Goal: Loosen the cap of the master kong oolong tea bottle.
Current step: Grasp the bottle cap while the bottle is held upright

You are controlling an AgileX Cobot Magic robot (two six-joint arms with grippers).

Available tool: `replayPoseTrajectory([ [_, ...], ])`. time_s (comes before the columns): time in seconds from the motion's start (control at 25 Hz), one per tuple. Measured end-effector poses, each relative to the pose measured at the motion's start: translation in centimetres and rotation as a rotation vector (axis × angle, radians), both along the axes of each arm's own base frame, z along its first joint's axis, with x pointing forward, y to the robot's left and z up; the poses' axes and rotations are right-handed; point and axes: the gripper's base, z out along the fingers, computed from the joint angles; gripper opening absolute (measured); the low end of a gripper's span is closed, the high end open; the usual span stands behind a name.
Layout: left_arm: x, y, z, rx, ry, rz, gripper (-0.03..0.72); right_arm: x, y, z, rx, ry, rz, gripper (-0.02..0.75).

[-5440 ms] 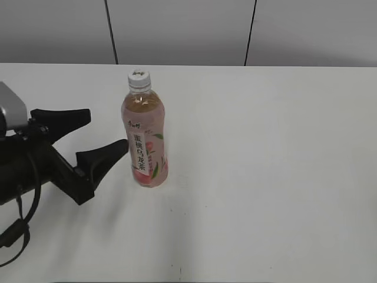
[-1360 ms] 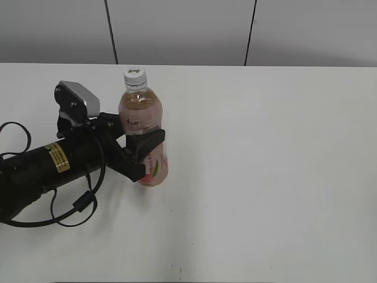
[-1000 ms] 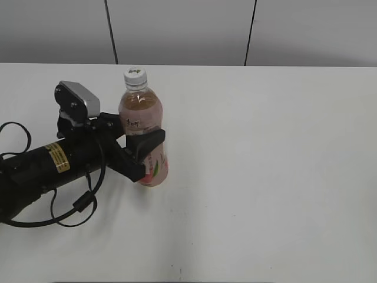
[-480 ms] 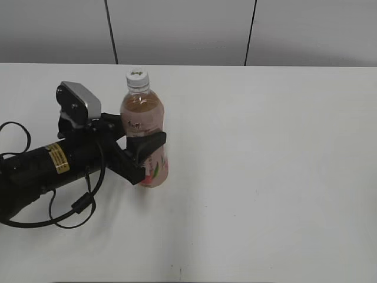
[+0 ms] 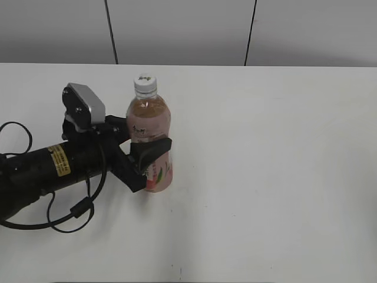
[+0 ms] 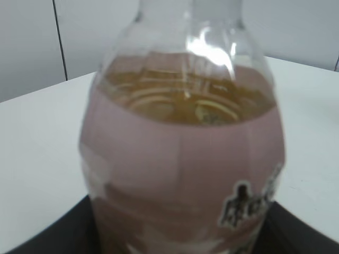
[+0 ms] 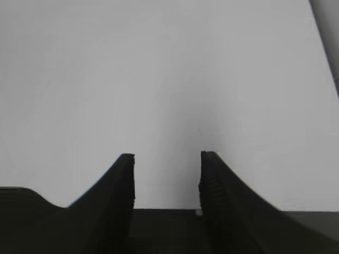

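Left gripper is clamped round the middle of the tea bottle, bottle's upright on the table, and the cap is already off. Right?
Not quite: the cap is not off. In the exterior view it sits white on the neck of the tea bottle. The rest holds: the left gripper is clamped round the middle of the bottle, which stands upright on the table.

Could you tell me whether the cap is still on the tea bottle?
On: the white cap sits atop the bottle.

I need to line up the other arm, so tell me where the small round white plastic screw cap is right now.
In the exterior view the small round white plastic screw cap sits left of centre, atop the upright clear plastic tea bottle clamped by the left gripper.
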Motion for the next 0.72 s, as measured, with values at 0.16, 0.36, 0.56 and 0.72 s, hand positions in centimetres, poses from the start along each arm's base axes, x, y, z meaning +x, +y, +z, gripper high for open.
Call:
replayPoseTrajectory([
  [0.16, -0.3, -0.2, 0.0, 0.008, -0.006, -0.046, 0.394, 4.6, 1.3, 0.7, 0.051, 0.133, 0.091, 0.315],
  [0.36, -0.4, -0.3, 0.0, 0.010, -0.008, -0.064, 0.394, 11.3, 3.2, 1.5, 0.152, 0.303, 0.198, 0.315],
  [0.56, -0.4, -0.3, 0.0, 0.008, -0.006, -0.064, 0.394, 16.7, 4.4, 2.2, 0.220, 0.455, 0.253, 0.315],
  [0.72, -0.5, -0.3, 0.0, 0.008, -0.006, -0.065, 0.394, 19.6, 5.4, 2.3, 0.206, 0.547, 0.286, 0.315],
])
